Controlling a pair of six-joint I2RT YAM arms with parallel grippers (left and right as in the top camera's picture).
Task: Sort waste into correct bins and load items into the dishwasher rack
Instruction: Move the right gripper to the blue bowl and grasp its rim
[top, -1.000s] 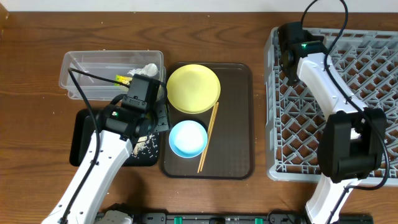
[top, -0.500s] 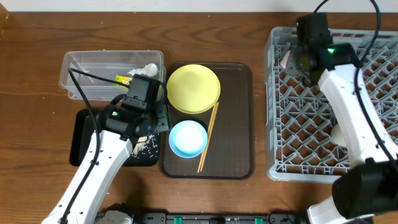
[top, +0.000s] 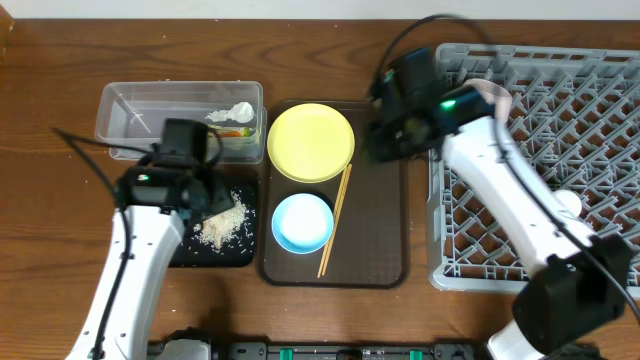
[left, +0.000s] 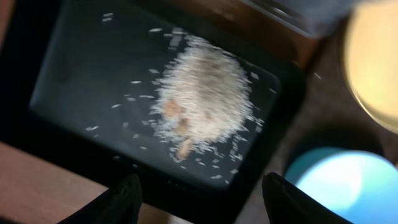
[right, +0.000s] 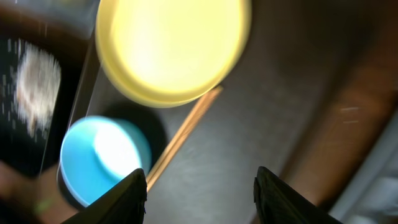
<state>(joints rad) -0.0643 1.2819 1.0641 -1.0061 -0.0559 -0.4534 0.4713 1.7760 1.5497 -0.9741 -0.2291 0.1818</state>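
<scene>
Both jaws spread, empty: left gripper (left: 202, 199) over rice (left: 202, 106) on black tray (left: 81, 74), right gripper (right: 200, 190) apparently over chopsticks (right: 183, 134).

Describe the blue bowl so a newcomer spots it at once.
Find the brown tray just left of the grey rack. The blue bowl sits in its lower-left part in the overhead view, below the yellow plate and left of the chopsticks. It is the only blue thing there.
</scene>
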